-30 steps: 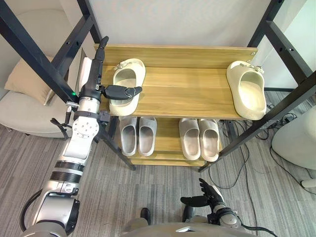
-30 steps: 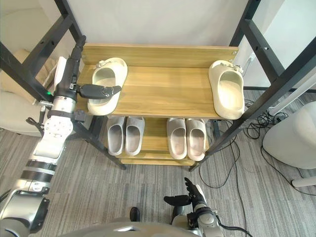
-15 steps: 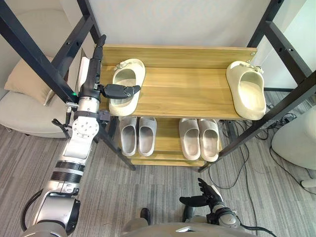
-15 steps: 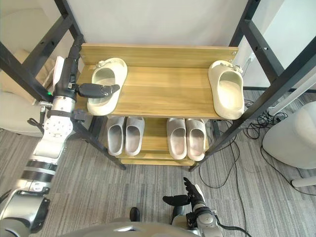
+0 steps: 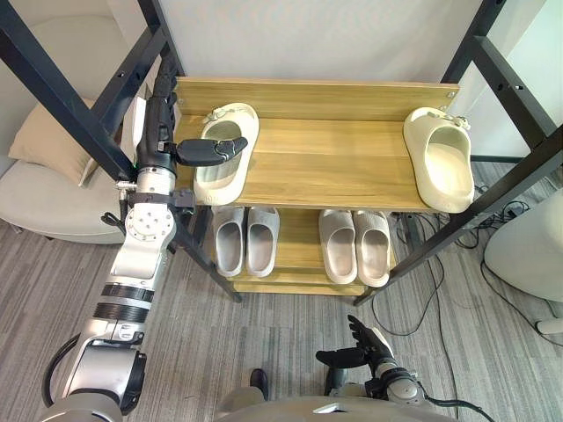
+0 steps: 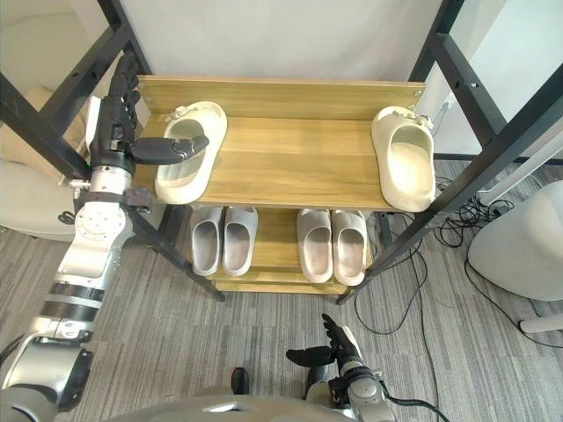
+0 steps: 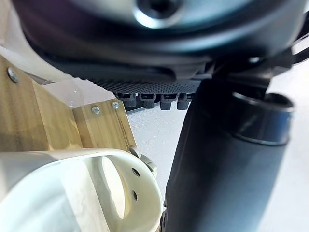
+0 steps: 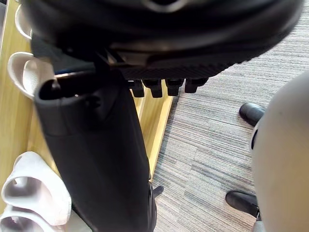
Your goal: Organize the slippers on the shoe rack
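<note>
A cream slipper (image 5: 224,151) lies at the left end of the wooden top shelf (image 5: 325,167), toe towards the back. My left hand (image 5: 159,141) is at its outer side, open, fingers straight along the rack's left edge, thumb (image 5: 211,149) stretched across the slipper's opening. From the left wrist, the slipper (image 7: 72,193) shows just past the thumb (image 7: 222,169). A second cream slipper (image 5: 437,158) lies at the shelf's right end. Two grey pairs (image 5: 245,242) (image 5: 355,246) stand on the lower shelf. My right hand (image 5: 365,352) hangs low over the floor, open and holding nothing.
Black slanted frame posts (image 5: 62,97) (image 5: 493,189) stand on both sides of the rack. A beige armchair with a cushion (image 5: 40,167) is at the left, a white rounded object (image 5: 528,246) at the right. Loose cables (image 5: 431,290) lie on the grey floor.
My left hand has risen a little and turned slightly at the rack's edge, the thumb now higher over the left cream slipper. The right hand has hardly moved.
</note>
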{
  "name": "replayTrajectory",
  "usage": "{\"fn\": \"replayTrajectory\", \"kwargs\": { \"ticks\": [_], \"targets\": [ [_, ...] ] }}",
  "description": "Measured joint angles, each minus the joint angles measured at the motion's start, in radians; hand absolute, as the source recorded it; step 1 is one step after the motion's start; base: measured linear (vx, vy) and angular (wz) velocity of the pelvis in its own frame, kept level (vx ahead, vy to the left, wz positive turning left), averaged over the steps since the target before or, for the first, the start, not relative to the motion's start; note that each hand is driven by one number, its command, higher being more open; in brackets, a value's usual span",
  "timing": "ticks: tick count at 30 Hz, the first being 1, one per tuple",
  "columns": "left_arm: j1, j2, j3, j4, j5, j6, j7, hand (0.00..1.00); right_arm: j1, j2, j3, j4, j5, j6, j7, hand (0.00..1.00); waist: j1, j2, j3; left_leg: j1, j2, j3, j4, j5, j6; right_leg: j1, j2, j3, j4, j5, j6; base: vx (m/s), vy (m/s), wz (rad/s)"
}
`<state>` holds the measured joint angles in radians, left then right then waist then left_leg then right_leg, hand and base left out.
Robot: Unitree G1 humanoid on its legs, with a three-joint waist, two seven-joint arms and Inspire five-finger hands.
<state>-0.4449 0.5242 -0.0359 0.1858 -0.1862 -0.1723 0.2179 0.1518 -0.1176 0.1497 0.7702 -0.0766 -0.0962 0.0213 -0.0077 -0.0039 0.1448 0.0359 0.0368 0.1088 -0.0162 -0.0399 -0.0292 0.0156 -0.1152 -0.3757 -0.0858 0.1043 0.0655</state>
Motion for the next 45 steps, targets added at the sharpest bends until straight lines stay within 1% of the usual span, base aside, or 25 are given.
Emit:
{"fn": "replayTrajectory", "kwargs": {
  "ticks": [4, 7, 12, 13, 21, 26, 31, 45],
  "targets": [
    [0.0, -0.007, 0.005, 0.001, 0.018, 0.003, 0.001, 1.0, 0.0, 0.0, 0.001, 0.0, 0.0, 0.0, 0.0, 1.0, 0.002, 0.0, 0.0, -0.001, 0.0, 0.0, 0.0, 0.0, 0.0, -0.001, 0.002, 0.0, 0.0, 0.0, -0.001, 0.0, 0.0, 0.0],
    [0.0, -0.007, 0.006, 0.009, 0.074, 0.008, 0.001, 1.0, 0.0, 0.0, 0.0, 0.0, 0.0, 0.0, 0.0, 1.0, 0.003, 0.0, 0.0, -0.001, 0.0, 0.0, 0.0, 0.0, 0.0, -0.001, 0.002, -0.001, 0.0, 0.001, -0.001, 0.0, 0.0, 0.0],
    [-0.005, -0.007, 0.006, 0.03, 0.114, 0.01, 0.001, 1.0, 0.001, 0.0, -0.002, 0.0, 0.0, 0.0, 0.0, 1.0, 0.002, 0.0, 0.0, 0.0, 0.0, 0.001, 0.0, 0.0, 0.0, -0.001, 0.002, 0.0, 0.0, 0.002, -0.002, 0.0, 0.0, 0.0],
    [-0.006, -0.007, 0.006, 0.034, 0.12, 0.01, 0.001, 0.0, 0.001, 0.0, -0.002, 0.0, 0.0, 0.0, 0.0, 1.0, 0.002, 0.0, 0.0, 0.0, 0.0, 0.001, 0.0, 0.0, 0.0, -0.001, 0.002, 0.0, -0.001, 0.002, -0.002, 0.0, 0.0, 0.0],
    [-0.012, -0.007, 0.008, 0.067, 0.159, 0.021, 0.003, 0.0, 0.003, 0.002, -0.01, 0.0, 0.0, 0.0, 0.001, 1.0, 0.004, 0.0, 0.0, 0.001, 0.005, 0.011, -0.001, 0.0, -0.001, -0.005, 0.006, 0.009, -0.003, 0.003, -0.004, 0.0, 0.0, -0.01],
    [-0.012, -0.007, 0.008, 0.085, 0.159, 0.021, 0.001, 0.0, 0.005, 0.003, -0.013, 0.0, 0.0, 0.0, 0.001, 1.0, 0.01, -0.001, 0.001, 0.001, 0.01, 0.018, -0.013, 0.006, -0.008, -0.015, 0.012, 0.017, -0.003, 0.004, -0.005, 0.0, 0.0, -0.05],
    [-0.013, -0.007, 0.014, 0.086, 0.158, 0.019, 0.042, 0.0, 0.005, 0.004, -0.014, -0.001, 0.0, 0.0, 0.001, 1.0, 0.009, -0.002, 0.001, 0.002, 0.012, 0.021, -0.015, 0.006, -0.009, -0.017, 0.014, 0.02, -0.002, 0.004, -0.006, 0.0, -0.001, -0.01],
    [-0.013, -0.007, 0.014, 0.086, 0.159, 0.021, 0.039, 0.0, 0.005, 0.007, -0.014, -0.001, 0.001, -0.001, 0.0, 1.0, 0.008, -0.005, 0.003, 0.006, 0.012, 0.022, -0.015, 0.007, -0.009, -0.014, 0.015, 0.021, -0.002, 0.004, -0.007, 0.0, 0.0, 0.0]
  ]
}}
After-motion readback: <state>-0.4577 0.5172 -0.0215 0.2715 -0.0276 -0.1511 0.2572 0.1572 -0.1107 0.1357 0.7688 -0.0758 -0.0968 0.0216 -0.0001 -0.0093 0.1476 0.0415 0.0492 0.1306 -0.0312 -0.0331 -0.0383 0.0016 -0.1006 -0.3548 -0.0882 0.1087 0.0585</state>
